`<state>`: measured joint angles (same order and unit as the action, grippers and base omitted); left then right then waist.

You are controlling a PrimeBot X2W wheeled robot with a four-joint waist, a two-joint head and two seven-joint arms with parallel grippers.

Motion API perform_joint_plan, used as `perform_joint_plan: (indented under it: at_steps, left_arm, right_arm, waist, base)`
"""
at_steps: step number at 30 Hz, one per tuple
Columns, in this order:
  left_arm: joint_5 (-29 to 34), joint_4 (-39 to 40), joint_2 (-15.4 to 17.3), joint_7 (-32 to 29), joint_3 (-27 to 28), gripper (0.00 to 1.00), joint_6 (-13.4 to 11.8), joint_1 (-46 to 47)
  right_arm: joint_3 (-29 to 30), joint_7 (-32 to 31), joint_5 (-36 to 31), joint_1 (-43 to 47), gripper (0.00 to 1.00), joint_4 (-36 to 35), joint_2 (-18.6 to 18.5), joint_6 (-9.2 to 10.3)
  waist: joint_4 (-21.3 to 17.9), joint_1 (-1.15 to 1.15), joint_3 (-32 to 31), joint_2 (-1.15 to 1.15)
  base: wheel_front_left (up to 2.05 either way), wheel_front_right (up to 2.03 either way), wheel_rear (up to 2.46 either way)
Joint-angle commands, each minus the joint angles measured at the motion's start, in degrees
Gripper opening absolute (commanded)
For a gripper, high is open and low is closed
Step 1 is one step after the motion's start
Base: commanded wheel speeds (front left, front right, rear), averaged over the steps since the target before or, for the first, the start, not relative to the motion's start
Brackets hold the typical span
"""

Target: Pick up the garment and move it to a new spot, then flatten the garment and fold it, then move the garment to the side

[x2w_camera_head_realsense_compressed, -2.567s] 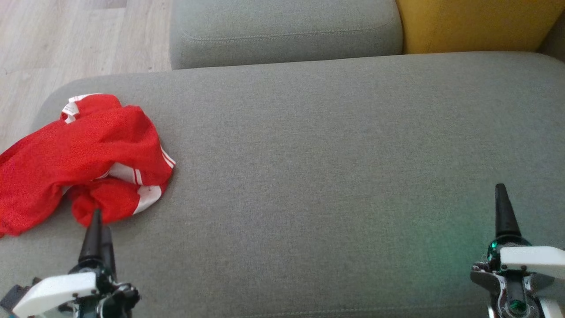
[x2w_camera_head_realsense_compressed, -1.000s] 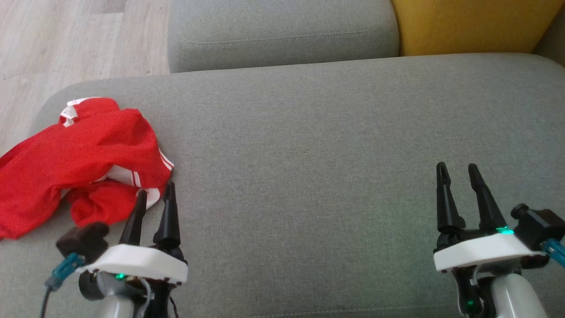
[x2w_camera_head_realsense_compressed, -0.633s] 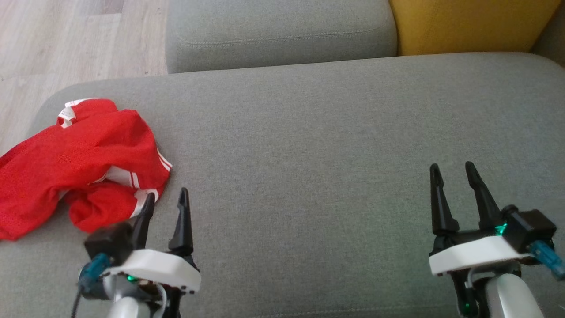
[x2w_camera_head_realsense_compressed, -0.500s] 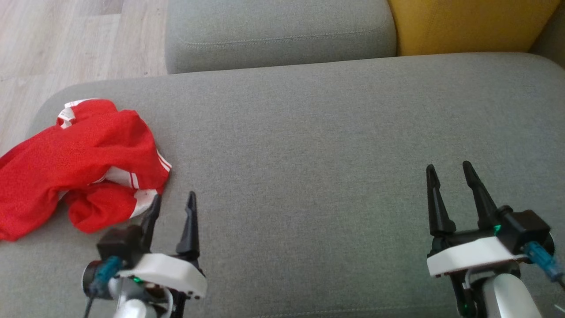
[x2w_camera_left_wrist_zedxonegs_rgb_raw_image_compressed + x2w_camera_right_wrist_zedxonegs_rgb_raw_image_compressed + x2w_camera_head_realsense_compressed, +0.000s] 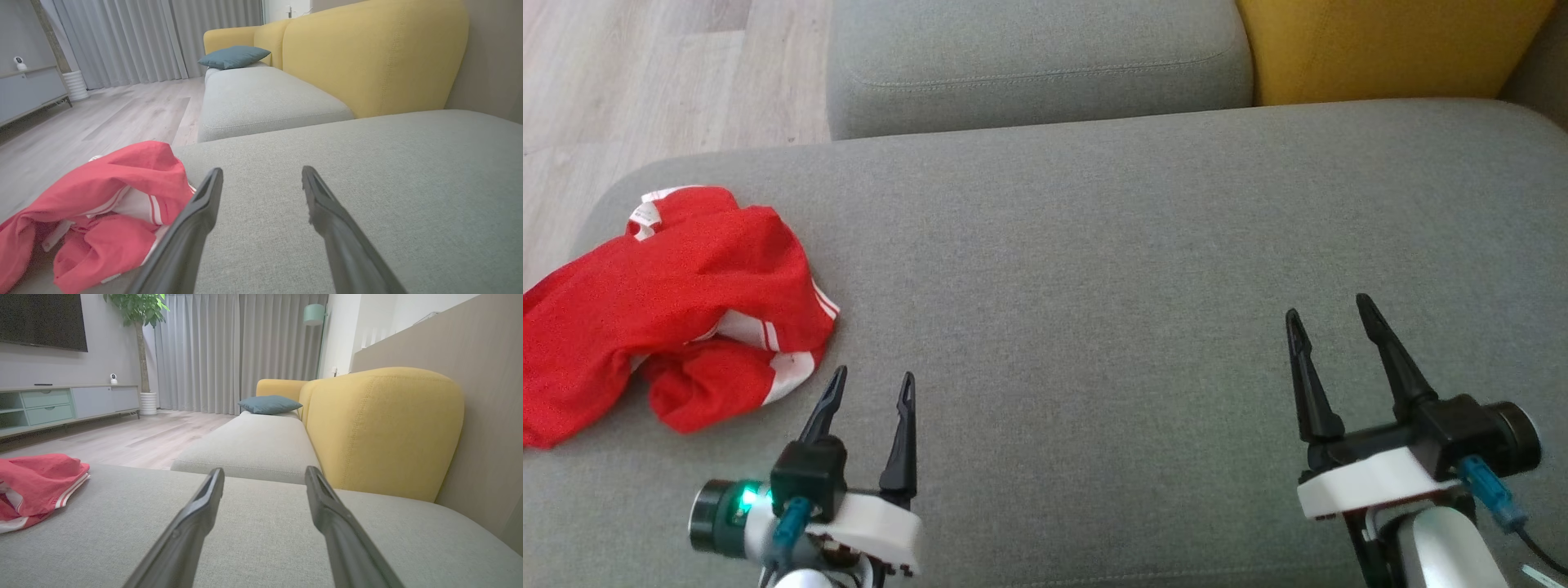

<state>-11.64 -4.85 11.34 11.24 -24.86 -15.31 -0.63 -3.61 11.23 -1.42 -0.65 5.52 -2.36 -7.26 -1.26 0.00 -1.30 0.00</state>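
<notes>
Both my left gripper (image 5: 875, 373) and right gripper (image 5: 1325, 306) gape empty. A one-layer snag (garment (image 5: 670, 302) near the seat (image 5: 1094, 245) edge) might drag it floorward.

The garment (image 5: 670, 302) is red with white stripes, on a grey cushion (image 5: 1135, 269) beside a yellow backrest (image 5: 1380, 45).

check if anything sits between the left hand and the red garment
Nothing visible does. The left hand, open, hangs just right of the red garment near its front edge, and the short stretch between them is bare grey cushion.
</notes>
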Motion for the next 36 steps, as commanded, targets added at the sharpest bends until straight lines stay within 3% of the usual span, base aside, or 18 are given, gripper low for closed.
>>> perform_joint_plan:
  at_steps: [1, 12, 17, 19, 24, 36]
  left_arm:
    - [2.2, 2.1, 1.6, 1.1, 0.8, 1.00, -1.0, 3.8]
    - [5.5, 5.1, 1.8, 2.9, -0.9, 1.00, -3.9, 3.5]
    - [6.1, 6.3, 0.7, 3.8, 0.5, 1.00, -2.3, 2.2]
    - [5.9, 5.6, 0.0, 3.8, 1.7, 1.00, -0.8, 1.3]
    - [4.7, 4.6, -2.1, 3.8, 4.3, 1.00, 1.9, 0.2]
    - [4.4, 2.2, -5.6, 3.8, 9.4, 1.00, 7.4, -1.2]
  right_arm:
    - [-1.6, 1.1, -1.5, -1.8, 1.00, -2.6, -0.5, -0.21]
    - [-2.4, 3.0, 0.9, -1.5, 1.00, -3.5, -0.5, -0.22]
    - [-3.5, 3.8, 6.4, -1.1, 1.00, -1.8, -0.5, -0.23]
    - [-3.6, 3.8, 13.0, -0.9, 1.00, 0.3, -0.5, -0.23]
    - [-3.8, 3.8, 20.8, -1.3, 1.00, 3.3, -0.5, -0.23]
    - [-3.3, 3.8, 22.9, -2.2, 1.00, 5.5, -0.5, -0.23]
  waist:
    - [0.0, 0.00, 0.0, 0.00]
    - [0.1, 0.00, 0.4, 0.00]
    - [0.2, 0.00, 0.2, 0.00]
    - [0.2, 0.00, 0.0, 0.00]
    - [0.3, 0.00, -0.2, 0.00]
    - [0.0, 0.00, -0.1, 0.00]
  base:
    - [0.00, 0.00, 0.00]
    - [0.00, 0.00, 0.00]
    - [0.00, 0.00, 0.00]
    - [0.00, 0.00, 0.00]
    - [0.00, 0.00, 0.00]
    - [0.00, 0.00, 0.00]
